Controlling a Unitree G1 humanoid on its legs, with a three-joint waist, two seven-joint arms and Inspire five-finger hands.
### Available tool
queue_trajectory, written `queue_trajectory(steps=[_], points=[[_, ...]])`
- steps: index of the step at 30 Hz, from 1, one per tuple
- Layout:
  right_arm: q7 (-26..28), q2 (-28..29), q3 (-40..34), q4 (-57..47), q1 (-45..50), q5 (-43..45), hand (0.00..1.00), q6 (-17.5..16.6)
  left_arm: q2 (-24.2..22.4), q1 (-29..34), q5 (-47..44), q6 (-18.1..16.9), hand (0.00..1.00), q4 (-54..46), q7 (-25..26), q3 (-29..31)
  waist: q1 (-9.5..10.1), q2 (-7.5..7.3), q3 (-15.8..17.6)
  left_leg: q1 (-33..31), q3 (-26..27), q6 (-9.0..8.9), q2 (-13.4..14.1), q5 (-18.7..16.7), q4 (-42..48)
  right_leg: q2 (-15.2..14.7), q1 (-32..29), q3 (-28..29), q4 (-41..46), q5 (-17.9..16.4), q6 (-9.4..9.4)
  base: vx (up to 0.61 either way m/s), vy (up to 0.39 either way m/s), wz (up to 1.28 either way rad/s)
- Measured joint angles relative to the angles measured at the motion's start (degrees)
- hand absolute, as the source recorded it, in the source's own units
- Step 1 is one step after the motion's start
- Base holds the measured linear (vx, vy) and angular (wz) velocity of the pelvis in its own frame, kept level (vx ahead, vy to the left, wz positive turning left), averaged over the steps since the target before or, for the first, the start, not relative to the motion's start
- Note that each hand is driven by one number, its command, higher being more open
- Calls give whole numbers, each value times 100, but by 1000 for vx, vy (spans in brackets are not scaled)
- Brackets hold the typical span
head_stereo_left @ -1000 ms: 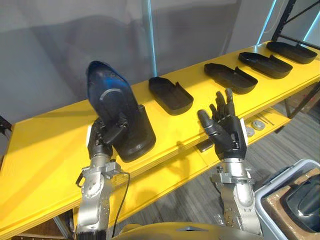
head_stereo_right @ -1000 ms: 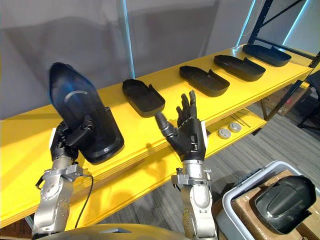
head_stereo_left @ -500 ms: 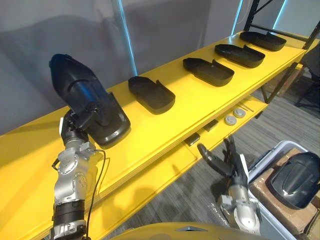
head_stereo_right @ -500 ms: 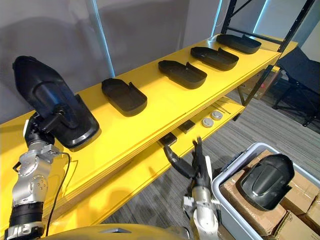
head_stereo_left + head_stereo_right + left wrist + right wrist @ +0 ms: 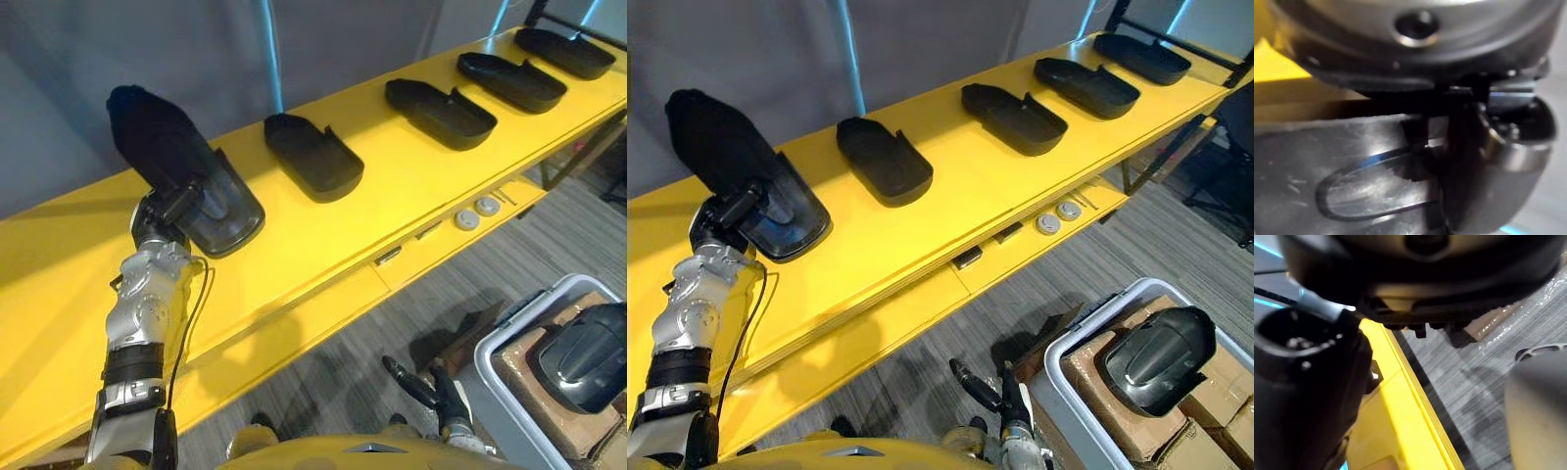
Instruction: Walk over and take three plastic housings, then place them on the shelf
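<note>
My left hand (image 5: 160, 217) is shut on the rim of a black plastic housing (image 5: 181, 176). The housing stands tilted, its wide end down on the yellow shelf (image 5: 323, 230) near the shelf's left part. Several more black housings lie in a row along the shelf to the right, the nearest (image 5: 313, 157) beside the held one, then three more. My right hand (image 5: 1004, 397) hangs low over the floor, open, with its fingers straight and nothing in it.
A grey bin (image 5: 1083, 377) at the lower right holds cardboard boxes with one more black housing (image 5: 1156, 357) on top. A lower yellow shelf board (image 5: 294, 328) carries two small round discs (image 5: 472, 213). A grey wall stands behind the shelf.
My right hand has dropped from shelf height to near the floor. My left hand has carried the housing further onto the shelf and tipped it lower. The camera has shifted.
</note>
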Motion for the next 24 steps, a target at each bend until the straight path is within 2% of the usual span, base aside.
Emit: queue_trajectory(steps=[1, 4, 8, 13, 14, 17, 24], points=[[35, -32, 8, 102, -127, 1, 100, 34, 13, -146, -54, 12, 0, -3, -26, -84, 67, 1, 94, -66, -55, 8, 10, 35, 1, 14, -22, -44, 5, -2, -2, -46, -13, 19], [69, -100, 36, 300, -386, 193, 100, 163, 14, -419, -96, 26, 0, -31, -58, -237, 99, -10, 322, -194, -229, 25, 27, 117, -4, 45, -34, -202, 49, -23, -33, -53, -17, 28], [126, -112, -8, 570, -595, 400, 100, 273, 59, -662, -94, 123, 0, -201, -57, -353, 178, -51, 432, -448, -363, 56, 33, 212, -14, 58, -230, -283, 150, -44, -66, -47, -8, 18], [209, -125, -61, 832, -818, 451, 100, 267, 142, -1116, -75, 495, 0, -380, 19, -518, 290, -156, 708, -578, -509, 83, 19, 335, -89, 67, -302, -414, 280, -95, -144, -46, 0, 17], [209, -118, -70, 832, -828, 452, 100, 262, 176, -1150, -73, 530, 100, -415, 56, -532, 302, -164, 738, -582, -513, 86, 13, 365, -127, 68, -320, -418, 289, -102, -154, -47, -1, 4], [207, -107, -124, 894, -856, 658, 100, 256, 319, -1311, -26, 739, 100, -416, 118, -544, 380, -170, 817, -587, -516, 82, -2, 517, -340, 99, -413, -422, 296, -114, -171, -23, -9, 1], [188, -91, -227, 949, -906, 827, 100, 254, 480, -1391, 828, 772, 100, -346, 151, -571, 365, -127, 890, -559, -508, 60, 35, 563, -400, 145, -422, -410, 305, -105, -158, 0, 0, 0]])
